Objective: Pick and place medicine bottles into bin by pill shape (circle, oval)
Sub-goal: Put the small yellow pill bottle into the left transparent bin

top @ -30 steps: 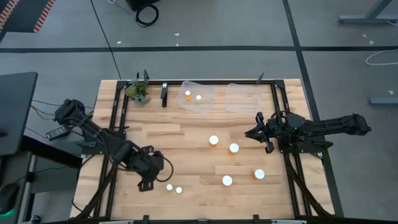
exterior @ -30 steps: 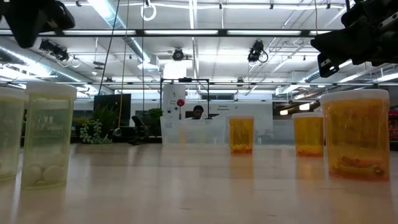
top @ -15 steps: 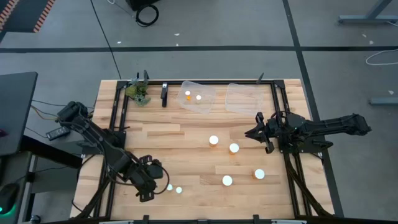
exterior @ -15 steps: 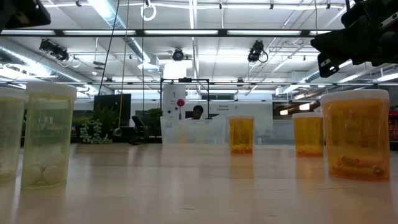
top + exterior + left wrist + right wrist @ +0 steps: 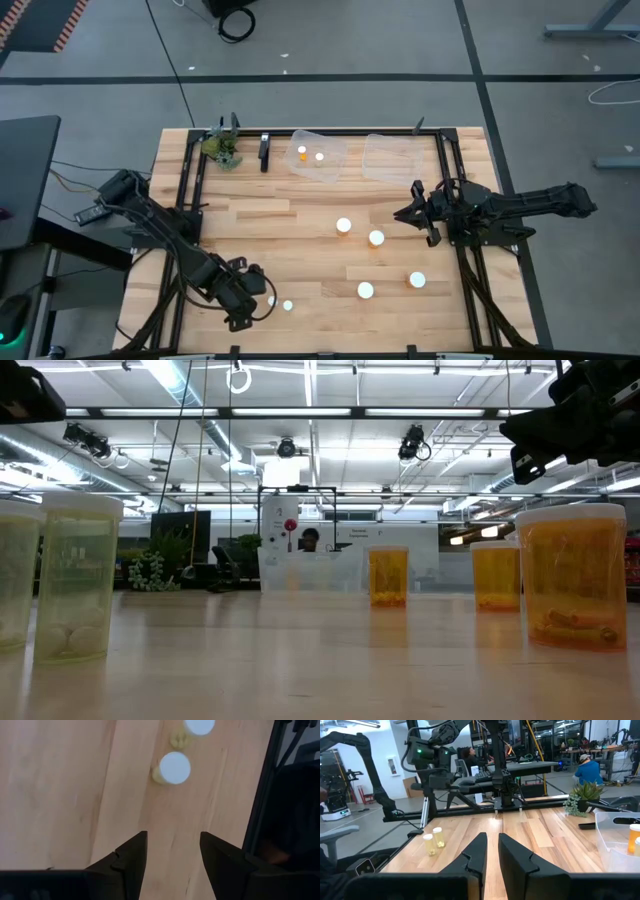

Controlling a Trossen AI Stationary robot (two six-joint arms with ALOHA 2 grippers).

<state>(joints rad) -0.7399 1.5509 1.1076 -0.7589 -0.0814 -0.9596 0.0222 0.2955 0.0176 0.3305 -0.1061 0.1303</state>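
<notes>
Left pincer (image 5: 243,312) nearer front table edge (image 5: 330,349), open, by tiny bottles (image 5: 279,303)

In the left wrist view, the farther tiny bottle (image 5: 199,726) is cut by the edge at 12 o'clock. The pill shapes inside the wide bottles (image 5: 366,290) are too small to tell from above.

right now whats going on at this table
A two-armed robot is sorting small medicine bottles into clear bins. The left gripper hangs open near the table's front left, just short of two tiny white-capped bottles, holding nothing. The right gripper waits slightly open and empty on the right side. Two bottles already sit in the left bin; the right bin looks empty. Four wider bottles stand loose mid-table.
</notes>
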